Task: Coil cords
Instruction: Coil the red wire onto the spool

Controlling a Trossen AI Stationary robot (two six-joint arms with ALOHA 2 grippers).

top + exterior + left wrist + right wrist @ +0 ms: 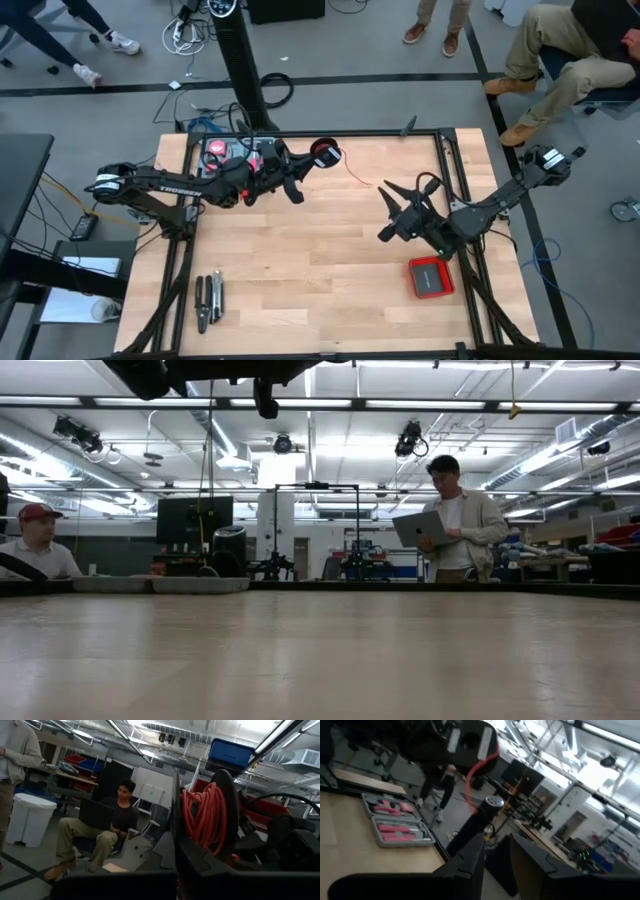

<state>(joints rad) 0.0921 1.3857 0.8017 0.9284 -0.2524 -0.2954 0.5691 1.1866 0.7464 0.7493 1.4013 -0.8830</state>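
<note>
The light, limp red wire point(356, 176), upper centre, is best pinched near the spool point(324, 154), clamped by the left gripper point(318, 156); right gripper point(392, 212) fingers stand apart.

thin red wire point(325, 154) mostly coiled on a black spool, a loose tail point(360, 176) trailing over the table.

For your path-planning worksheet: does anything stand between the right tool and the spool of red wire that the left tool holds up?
Nothing visible does. In the high view the right tool, open, sits apart from the spool held in the left tool. Between them there is only bare table and the loose red wire tail trailing from the spool.
</note>
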